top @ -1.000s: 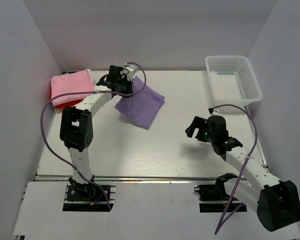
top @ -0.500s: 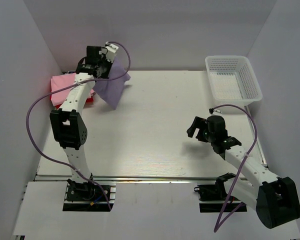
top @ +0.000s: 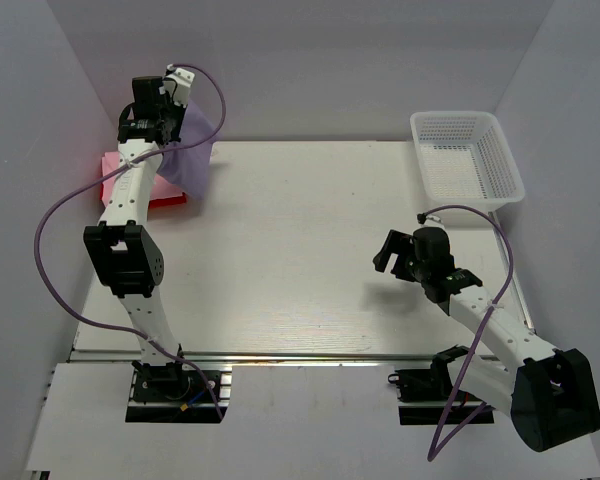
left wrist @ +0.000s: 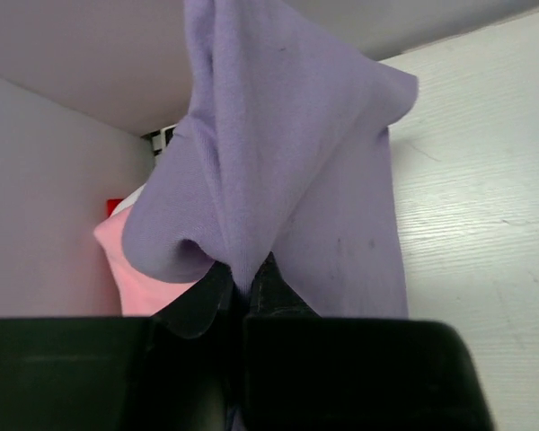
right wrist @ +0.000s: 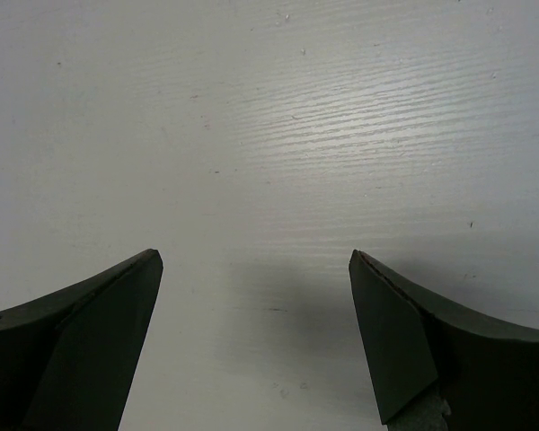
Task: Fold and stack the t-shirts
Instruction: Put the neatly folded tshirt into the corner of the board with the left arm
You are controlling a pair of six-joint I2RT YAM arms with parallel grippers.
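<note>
Lavender t-shirt (top: 192,152) in left pincer (left wrist: 243,293), aloft by pink t-shirt (left wrist: 126,274)

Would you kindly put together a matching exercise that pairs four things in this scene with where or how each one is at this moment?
Things:
1. lavender t-shirt
2. pink t-shirt
3. white basket
4. right tool

Place or state:
A. open, over bare table
B. standing at the far right
C. lying at the far left
D. lifted, hanging in the air

Pairs: 1-D, 2-C, 3-B, 4-A
</note>
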